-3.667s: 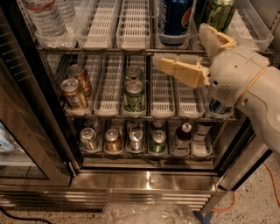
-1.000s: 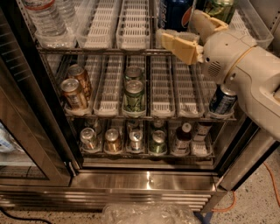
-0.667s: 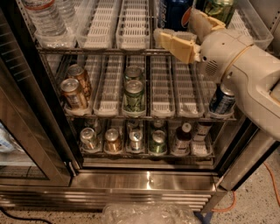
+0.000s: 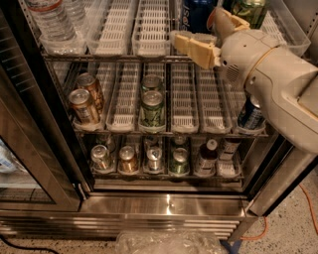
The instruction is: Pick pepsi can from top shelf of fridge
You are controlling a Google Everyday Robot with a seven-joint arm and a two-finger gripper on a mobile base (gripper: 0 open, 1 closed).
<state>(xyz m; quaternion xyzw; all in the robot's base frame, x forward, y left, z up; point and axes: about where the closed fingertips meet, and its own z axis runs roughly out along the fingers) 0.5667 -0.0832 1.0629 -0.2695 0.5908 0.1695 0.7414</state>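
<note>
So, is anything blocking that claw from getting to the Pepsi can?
Nothing visible does. The gripper is open right in front of the pepsi can on the top shelf; the green can stands beside it, to the right, not between.

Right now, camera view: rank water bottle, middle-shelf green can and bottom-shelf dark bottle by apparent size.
Water bottle, cropped at the top
Green can
Dark bottle, possibly farther from the camera, so unsure
The gripper is open at the pepsi can on the top shelf.
</note>
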